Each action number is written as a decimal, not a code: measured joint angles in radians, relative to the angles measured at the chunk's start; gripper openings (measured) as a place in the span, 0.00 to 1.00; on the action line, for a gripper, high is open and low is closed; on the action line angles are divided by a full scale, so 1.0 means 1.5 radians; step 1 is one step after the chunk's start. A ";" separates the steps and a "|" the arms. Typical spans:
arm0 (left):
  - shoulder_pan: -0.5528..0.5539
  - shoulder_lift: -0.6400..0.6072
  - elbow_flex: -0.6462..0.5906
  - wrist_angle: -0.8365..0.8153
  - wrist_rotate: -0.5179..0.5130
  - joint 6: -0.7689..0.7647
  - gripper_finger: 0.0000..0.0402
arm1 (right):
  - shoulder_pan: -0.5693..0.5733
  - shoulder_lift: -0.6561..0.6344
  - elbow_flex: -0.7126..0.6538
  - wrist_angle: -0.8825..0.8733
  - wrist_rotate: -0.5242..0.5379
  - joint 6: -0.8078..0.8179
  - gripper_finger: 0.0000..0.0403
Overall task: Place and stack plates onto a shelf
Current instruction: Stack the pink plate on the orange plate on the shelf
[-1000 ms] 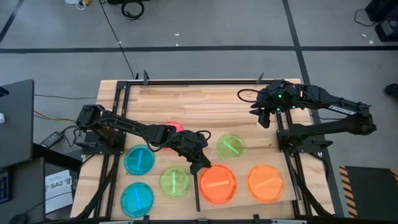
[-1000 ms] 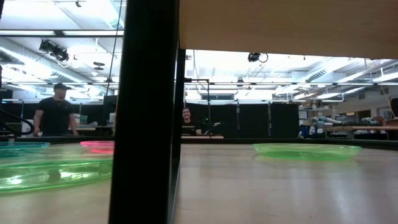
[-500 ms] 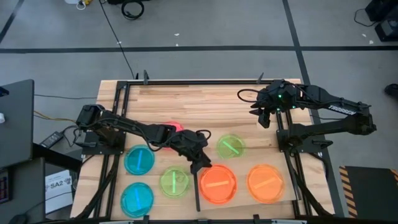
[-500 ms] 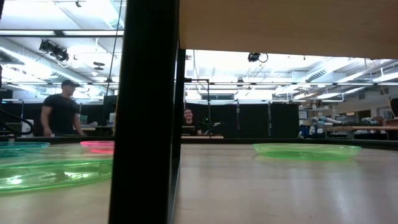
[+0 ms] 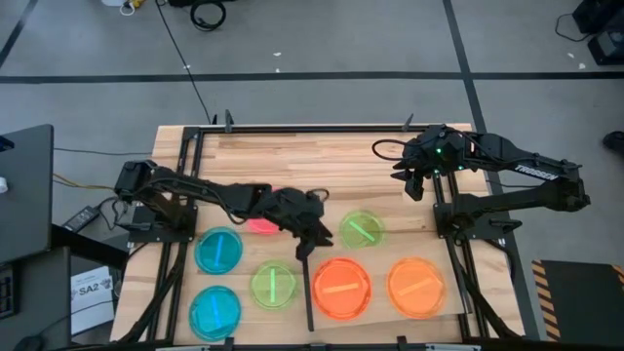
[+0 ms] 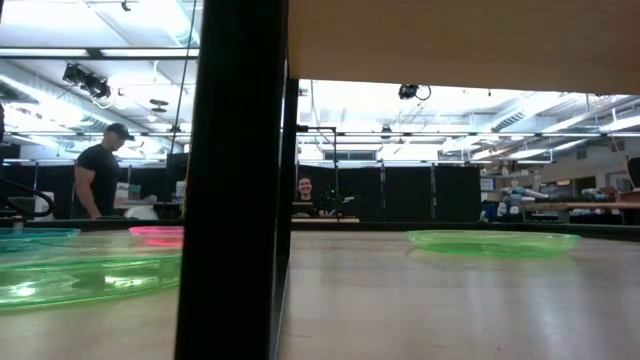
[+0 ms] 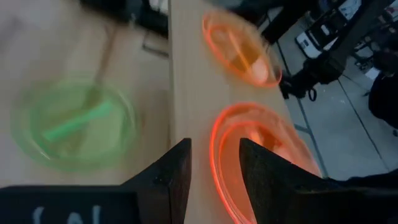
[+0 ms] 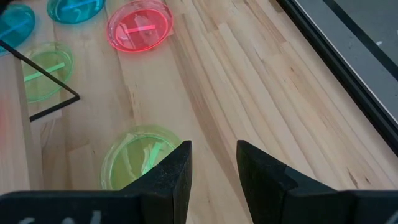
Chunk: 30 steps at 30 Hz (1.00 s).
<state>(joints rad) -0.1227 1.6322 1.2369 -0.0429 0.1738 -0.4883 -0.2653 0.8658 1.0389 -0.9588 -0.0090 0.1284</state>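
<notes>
Nearest the front edge of the planked wooden table, the shelf, a flat pale wooden board with a thin black strip along its left edge, already carries two round translucent orange plastic plates, one by the strip and the other beside it, lying side by side and not stacked on each other. Whether either is more than a single plate cannot be told from above

Left of the strip, still on the table, lie a round translucent green plate and two round translucent blue plates, one at the front and one behind it. A second green plate lies just behind the shelf, and a round translucent pink plate shows partly under the left arm

The left end effector hangs above the gap between the pink plate and the shelf's strip, its dark fingers apart and holding nothing

Farthest back, the right end effector waits over bare table near the rear right, fingers parted and empty

By my reading, the job is early: two plates placed, five in view still to be carried over, and the stacking seems not yet begun
</notes>
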 joint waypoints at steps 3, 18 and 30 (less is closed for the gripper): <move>0.025 -0.037 0.000 -0.020 -0.001 0.044 0.35 | 0.000 0.000 0.000 0.000 0.001 0.000 0.33; 0.159 -0.168 0.001 -0.229 -0.051 0.236 0.35 | 0.000 0.026 0.000 0.056 0.011 0.038 0.33; 0.224 -0.172 0.000 -0.276 -0.047 0.315 0.35 | 0.002 0.118 0.000 0.065 0.005 0.038 0.33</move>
<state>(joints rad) 0.2138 1.3743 1.2369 -0.4568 0.1029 -0.0157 -0.2623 1.0430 1.0386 -0.8621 -0.0013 0.1855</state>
